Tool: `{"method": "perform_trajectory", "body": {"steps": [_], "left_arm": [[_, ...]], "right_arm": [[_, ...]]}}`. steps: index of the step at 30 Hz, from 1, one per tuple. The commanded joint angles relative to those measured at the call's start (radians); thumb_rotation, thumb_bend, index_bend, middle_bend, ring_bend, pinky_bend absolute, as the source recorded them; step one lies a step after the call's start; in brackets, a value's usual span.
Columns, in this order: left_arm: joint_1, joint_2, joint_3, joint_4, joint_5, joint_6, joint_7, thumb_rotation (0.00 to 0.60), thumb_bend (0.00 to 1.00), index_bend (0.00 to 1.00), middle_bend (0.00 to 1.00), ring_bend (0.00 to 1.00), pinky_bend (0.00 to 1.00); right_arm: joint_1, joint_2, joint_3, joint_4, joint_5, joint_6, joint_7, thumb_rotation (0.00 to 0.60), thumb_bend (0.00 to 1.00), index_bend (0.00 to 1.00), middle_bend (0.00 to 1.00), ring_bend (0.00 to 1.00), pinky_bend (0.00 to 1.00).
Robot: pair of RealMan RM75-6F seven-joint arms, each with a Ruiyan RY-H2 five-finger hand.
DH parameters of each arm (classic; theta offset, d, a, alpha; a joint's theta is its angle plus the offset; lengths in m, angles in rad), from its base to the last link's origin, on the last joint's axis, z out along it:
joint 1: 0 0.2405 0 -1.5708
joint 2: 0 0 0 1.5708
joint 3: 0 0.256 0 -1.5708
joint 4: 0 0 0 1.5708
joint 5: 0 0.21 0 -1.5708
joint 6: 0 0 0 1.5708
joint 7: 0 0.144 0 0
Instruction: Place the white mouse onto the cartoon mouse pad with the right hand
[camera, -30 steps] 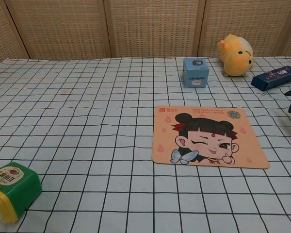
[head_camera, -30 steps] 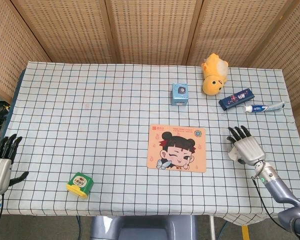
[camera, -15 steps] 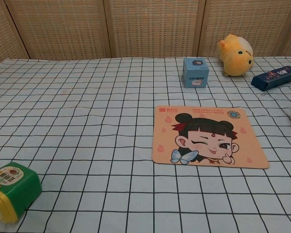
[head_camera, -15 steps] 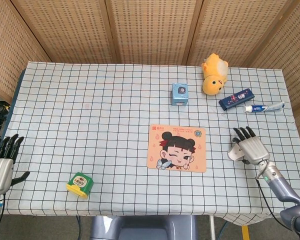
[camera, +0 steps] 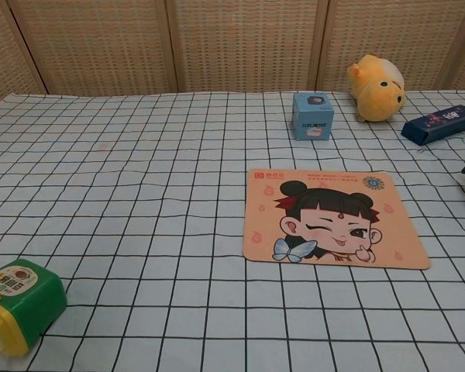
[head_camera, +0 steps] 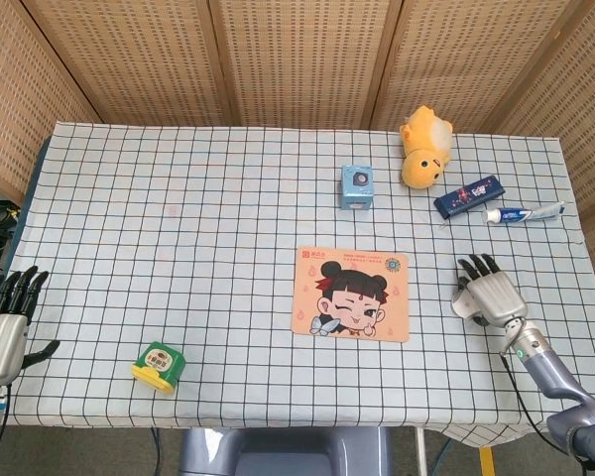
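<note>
2 boxes (head_camera: pixel 357 186) beyond cartoon mouse pad (head_camera: pixel 351 294)

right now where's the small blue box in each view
Head view: the small blue box stands above the picture's centre, beyond the cartoon mouse pad and left of the yellow plush toy.
Chest view: the same box sits in the upper right part, again beyond the pad and left of the plush.
Shared landmark: the cartoon mouse pad, directly in front of the box in both views.
</note>
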Motion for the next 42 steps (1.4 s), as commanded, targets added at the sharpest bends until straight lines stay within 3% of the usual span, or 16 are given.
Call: {"method": "perform_trajectory", "body": {"steps": [1,5,10,13,17,24,29,42], "left_arm": [[0.000,0.001,0.000,0.000,-0.001,0.000,-0.001,0.600,0.00,0.00,0.00,0.00,0.00],[0.000,0.001,0.001,0.000,-0.002,-0.003,-0.001,0.600,0.00,0.00,0.00,0.00,0.00],[-0.002,-0.002,0.001,0.001,-0.001,-0.005,0.003,0.600,0.00,0.00,0.00,0.00,0.00],[-0.002,-0.003,0.000,0.002,-0.003,-0.005,0.002,0.600,0.00,0.00,0.00,0.00,0.00],[-0.002,-0.002,-0.002,0.004,-0.007,-0.006,-0.003,0.600,0.00,0.00,0.00,0.00,0.00],[-0.001,0.002,-0.004,0.004,-0.008,-0.002,-0.012,0.600,0.00,0.00,0.00,0.00,0.00],[-0.001,0.004,-0.008,0.008,-0.020,-0.009,-0.021,0.600,0.00,0.00,0.00,0.00,0.00],[-0.012,0.006,-0.021,0.027,-0.053,-0.038,-0.048,0.600,0.00,0.00,0.00,0.00,0.00]], "right_arm": [[-0.001,-0.010,0.000,0.019,0.000,0.001,0.005,0.600,0.21,0.52,0.31,0.19,0.20],[-0.003,-0.021,-0.002,0.044,0.001,-0.005,0.021,0.600,0.21,0.60,0.41,0.30,0.28],[-0.012,-0.034,0.000,0.061,-0.012,0.055,0.057,0.600,0.23,0.76,0.59,0.52,0.57],[-0.012,-0.037,-0.001,0.065,-0.024,0.084,0.070,0.600,0.24,0.81,0.64,0.58,0.62],[-0.003,-0.032,0.002,0.056,-0.038,0.120,0.053,0.600,0.24,0.81,0.64,0.58,0.63],[0.038,0.012,0.016,-0.053,-0.070,0.170,-0.037,0.600,0.24,0.81,0.64,0.58,0.63],[0.089,0.016,0.008,-0.091,-0.141,0.221,-0.133,0.600,0.24,0.82,0.64,0.58,0.63],[0.274,-0.020,0.027,-0.271,-0.217,0.087,-0.321,0.600,0.23,0.82,0.64,0.58,0.63]]}}
